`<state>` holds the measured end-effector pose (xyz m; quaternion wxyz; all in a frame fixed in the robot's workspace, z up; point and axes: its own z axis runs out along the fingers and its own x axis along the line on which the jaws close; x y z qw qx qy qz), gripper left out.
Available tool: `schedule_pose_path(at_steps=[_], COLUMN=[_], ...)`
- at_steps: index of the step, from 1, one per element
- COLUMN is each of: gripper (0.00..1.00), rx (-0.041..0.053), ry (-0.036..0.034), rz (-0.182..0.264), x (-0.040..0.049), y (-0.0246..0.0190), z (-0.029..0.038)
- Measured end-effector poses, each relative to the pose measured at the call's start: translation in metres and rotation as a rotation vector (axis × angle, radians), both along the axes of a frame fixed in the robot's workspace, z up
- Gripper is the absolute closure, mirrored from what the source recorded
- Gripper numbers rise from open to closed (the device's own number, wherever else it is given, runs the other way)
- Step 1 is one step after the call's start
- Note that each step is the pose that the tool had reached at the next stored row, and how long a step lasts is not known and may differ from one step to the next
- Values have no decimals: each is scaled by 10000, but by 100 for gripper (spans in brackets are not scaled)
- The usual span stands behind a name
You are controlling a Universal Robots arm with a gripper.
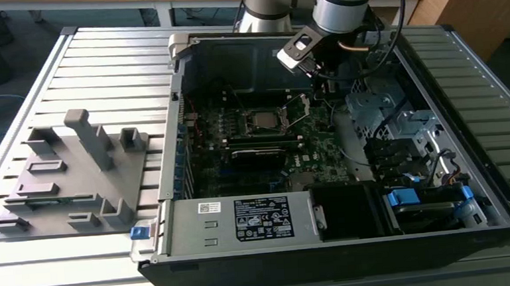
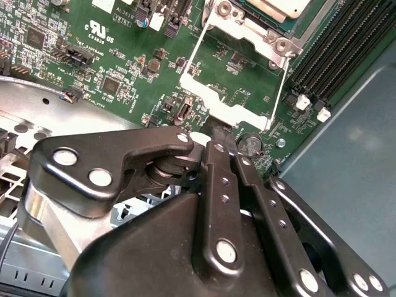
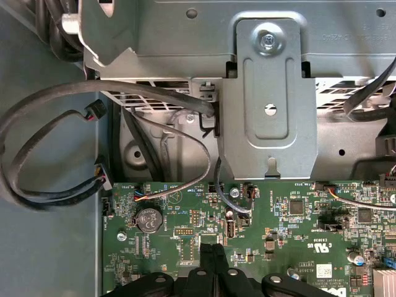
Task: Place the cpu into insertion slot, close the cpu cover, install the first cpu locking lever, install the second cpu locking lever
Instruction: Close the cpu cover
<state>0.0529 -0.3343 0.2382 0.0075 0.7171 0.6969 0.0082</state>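
Note:
The cpu (image 2: 278, 6) shows a pale silvery face and lies in the insertion slot (image 1: 267, 120) on the green motherboard. The cpu cover (image 2: 226, 102), a silvery frame with a cut-out centre, is swung open away from the slot. A thin wire locking lever (image 2: 192, 52) runs along one side of it and a second lever (image 2: 281, 83) along the other, both unlatched. My gripper (image 2: 228, 147) is shut with nothing between its fingers (image 3: 213, 257). Its tips sit right at the cover's free edge. In the exterior view the gripper (image 1: 318, 92) hangs inside the case to the slot's right.
A coin cell battery (image 2: 249, 145) lies beside the fingertips. Black memory slots (image 2: 334, 49) run past the socket. A metal drive cage (image 3: 266, 93) with loose cables (image 3: 55, 105) borders the board. The power supply (image 1: 242, 220) fills the case front. A grey fixture plate (image 1: 62, 175) lies outside, at the exterior view's left.

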Motion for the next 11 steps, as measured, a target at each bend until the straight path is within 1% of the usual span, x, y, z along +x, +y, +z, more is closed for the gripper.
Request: schedule_pose_path(at_steps=[11], gripper=[90], rx=[2], ry=[-1], rz=[0], x=[0], y=[0], z=[-41])
